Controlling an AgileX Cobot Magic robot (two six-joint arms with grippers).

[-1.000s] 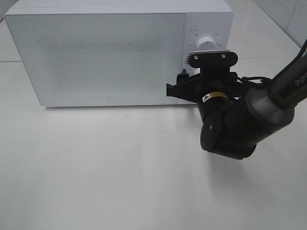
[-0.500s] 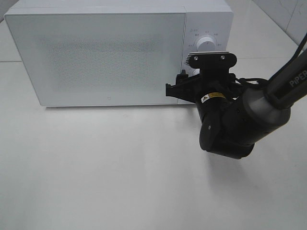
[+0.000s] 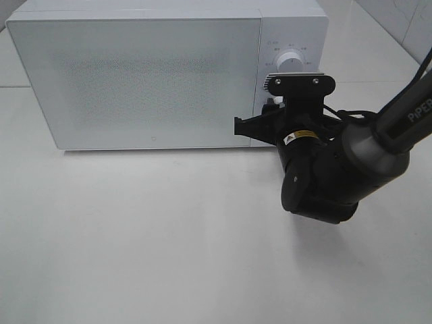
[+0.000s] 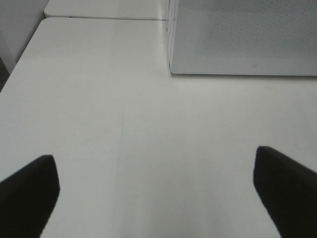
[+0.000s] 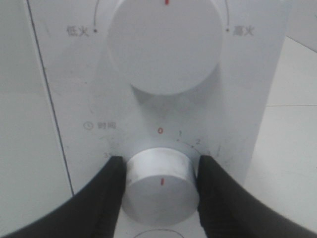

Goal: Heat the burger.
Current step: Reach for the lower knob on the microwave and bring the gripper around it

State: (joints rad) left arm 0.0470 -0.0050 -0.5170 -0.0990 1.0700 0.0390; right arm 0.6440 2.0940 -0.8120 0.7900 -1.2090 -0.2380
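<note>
The burger is out of view. The white microwave (image 3: 148, 81) stands at the back of the table with its door shut. My right gripper (image 5: 159, 184) is at the control panel, its two black fingers pressed against either side of the lower timer knob (image 5: 158, 168), whose red mark points straight up. The larger power knob (image 5: 166, 44) sits above it. In the high view the right arm's wrist (image 3: 317, 175) covers most of that gripper. My left gripper (image 4: 156, 198) hangs open over bare table, with its fingers (image 4: 27, 193) far apart.
The white tabletop (image 3: 135, 236) stretches in front of the microwave. The microwave's front lower corner (image 4: 173, 69) shows in the left wrist view. A tiled wall runs along the far right (image 3: 405, 20).
The right gripper's jaws have drawn in onto the timer knob; the dark finger that stuck out beside the panel has pulled inward. The arm has barely shifted.
</note>
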